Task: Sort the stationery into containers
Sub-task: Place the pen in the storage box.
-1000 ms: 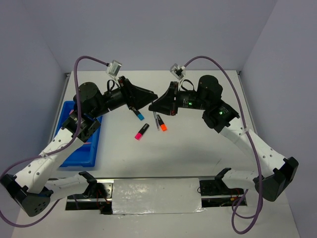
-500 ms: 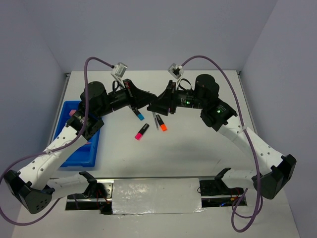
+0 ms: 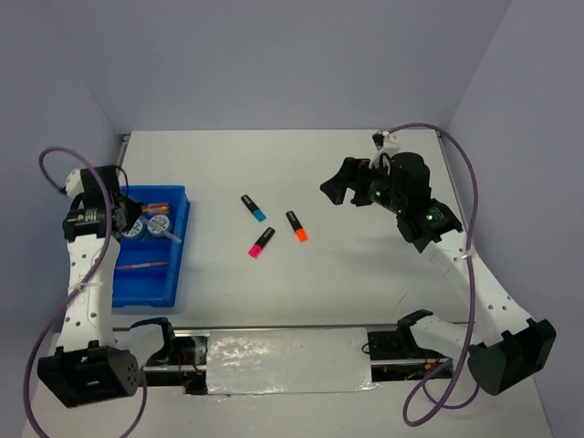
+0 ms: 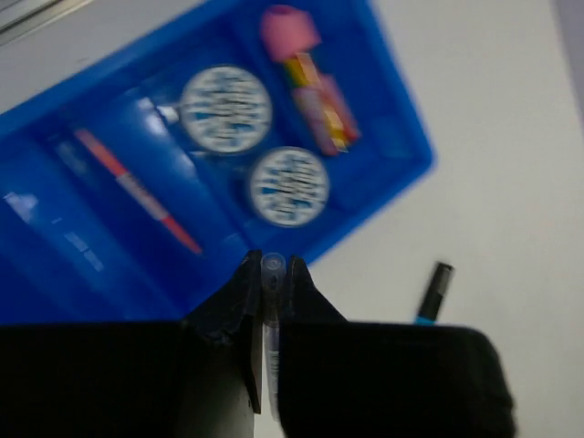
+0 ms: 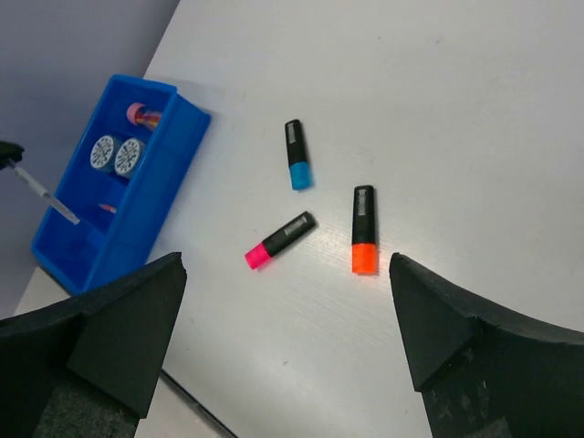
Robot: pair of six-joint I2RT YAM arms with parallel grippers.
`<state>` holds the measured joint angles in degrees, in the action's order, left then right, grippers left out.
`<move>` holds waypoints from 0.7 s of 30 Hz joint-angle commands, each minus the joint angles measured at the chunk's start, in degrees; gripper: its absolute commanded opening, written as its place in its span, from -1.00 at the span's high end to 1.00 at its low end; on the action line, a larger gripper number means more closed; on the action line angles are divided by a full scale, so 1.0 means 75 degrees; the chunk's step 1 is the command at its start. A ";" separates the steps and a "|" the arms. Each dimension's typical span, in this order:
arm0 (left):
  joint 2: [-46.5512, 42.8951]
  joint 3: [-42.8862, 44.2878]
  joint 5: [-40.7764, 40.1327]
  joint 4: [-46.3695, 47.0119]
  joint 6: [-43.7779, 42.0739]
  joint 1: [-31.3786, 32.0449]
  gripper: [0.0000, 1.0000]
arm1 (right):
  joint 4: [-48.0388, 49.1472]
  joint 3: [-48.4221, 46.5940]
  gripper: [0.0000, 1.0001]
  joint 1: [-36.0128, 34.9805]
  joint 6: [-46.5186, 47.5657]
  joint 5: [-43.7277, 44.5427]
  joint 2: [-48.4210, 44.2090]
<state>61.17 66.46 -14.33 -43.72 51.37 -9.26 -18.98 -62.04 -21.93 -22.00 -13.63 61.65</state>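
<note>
My left gripper (image 4: pixel 271 265) is shut on a thin clear pen (image 4: pixel 270 315) and hangs over the blue tray (image 3: pixel 146 285), the pen (image 3: pixel 166 234) sticking out over it. The tray (image 4: pixel 55 260) holds two blue-white rolls (image 4: pixel 225 108) (image 4: pixel 290 185), a pink cylinder (image 4: pixel 287 27) and a red pen (image 4: pixel 137 187). Three highlighters lie mid-table: blue (image 3: pixel 254 208), pink (image 3: pixel 262 242), orange (image 3: pixel 297 226). My right gripper (image 3: pixel 336 187) hovers open to their right, nothing between its jaws. In the right wrist view the open gripper (image 5: pixel 285 265) looks down on the pink (image 5: pixel 280 239) and orange (image 5: pixel 363 230) ones.
A multi-coloured stick (image 4: pixel 319 100) lies beside the pink cylinder in the tray's far compartment. The tray sits at the table's left edge by the side wall. The blue highlighter (image 4: pixel 433 292) lies on the table just right of the tray.
Both arms pulled back from the table's middle. The left swung over the tray with the thin pen that lay by the orange highlighter. The right moved away to the right and opened wide.
</note>
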 commanded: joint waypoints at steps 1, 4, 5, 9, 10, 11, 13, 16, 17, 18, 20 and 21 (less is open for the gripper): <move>-0.0608 -0.0631 -0.0937 -0.1050 0.0426 -0.1164 1.00 | 0.0162 0.0395 -0.99 -0.0040 -0.0265 0.0179 -0.0356; -0.0773 -0.1264 -0.0786 -0.0313 0.0614 -0.1763 1.00 | 0.0584 0.0899 -0.99 -0.0040 -0.0664 -0.0267 -0.0567; -0.0680 -0.1348 -0.0773 -0.0044 0.0673 -0.1870 1.00 | 0.0644 0.0971 -0.99 -0.0040 -0.0780 -0.0455 -0.0637; -0.0585 -0.1712 -0.0984 0.0461 0.0966 -0.2012 1.00 | 0.0598 0.1018 -0.99 -0.0040 -0.0758 -0.0819 -0.0638; -0.0620 -0.1886 -0.1019 0.0625 0.0978 -0.2012 1.00 | 0.0563 0.0949 -0.99 -0.0040 -0.0700 -0.0878 -0.0614; -0.0620 -0.1981 -0.1008 0.0801 0.0967 -0.2012 1.00 | 0.0562 0.0925 -0.99 -0.0040 -0.0688 -0.0948 -0.0603; -0.0527 -0.2122 -0.0973 0.1200 0.0920 -0.2024 0.96 | 0.0562 0.0831 -0.99 -0.0052 -0.0676 -0.1007 -0.0568; -0.0281 -0.2228 -0.1019 0.1529 0.0908 -0.2035 0.92 | 0.0574 0.0655 -0.99 -0.0040 -0.0723 -0.1217 -0.0427; -0.0246 -0.2251 -0.1101 0.1541 0.0943 -0.2047 0.90 | 0.0562 0.0620 -0.99 -0.0040 -0.0746 -0.1265 -0.0392; -0.0245 -0.2309 -0.1159 0.1495 0.1047 -0.2047 0.88 | 0.0574 0.0562 -0.99 -0.0040 -0.0770 -0.1346 -0.0368; -0.0315 -0.2450 -0.1184 0.1611 0.1037 -0.2070 0.69 | 0.0586 0.0491 -0.99 -0.0052 -0.0782 -0.1405 -0.0310; -0.0327 -0.2555 -0.1195 0.1658 0.1025 -0.2082 0.61 | 0.0563 0.0468 -0.99 -0.0052 -0.0770 -0.1417 -0.0275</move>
<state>59.35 48.34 -21.34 -34.72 57.67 -24.29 -17.15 -55.37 -21.98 -27.55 -22.28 59.31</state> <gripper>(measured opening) 0.185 0.994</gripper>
